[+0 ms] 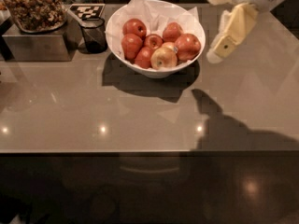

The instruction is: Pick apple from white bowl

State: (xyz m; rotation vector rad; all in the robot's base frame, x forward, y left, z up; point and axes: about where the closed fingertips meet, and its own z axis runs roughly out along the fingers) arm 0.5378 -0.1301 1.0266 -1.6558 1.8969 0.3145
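Observation:
The white bowl [156, 72] lined with crumpled white paper stands at the back middle of the grey countertop. It holds several apples. The large deep red apple [188, 46] lies at the bowl's right side, next to a yellow-pink apple [163, 58] at the front. Smaller red apples fill the left and middle. My gripper [227, 34] hangs in the air just right of the bowl, above the counter, its pale tip pointing down and left towards the bowl's right rim. It holds nothing and touches neither bowl nor apple.
A small dark glass cup [94, 34] stands just left of the bowl. A metal box [32, 45] topped with a clear jar of brown snacks [32, 6] sits at the back left. A black-and-white tag [87, 10] lies behind the cup. The counter's front edge [140, 151] runs across.

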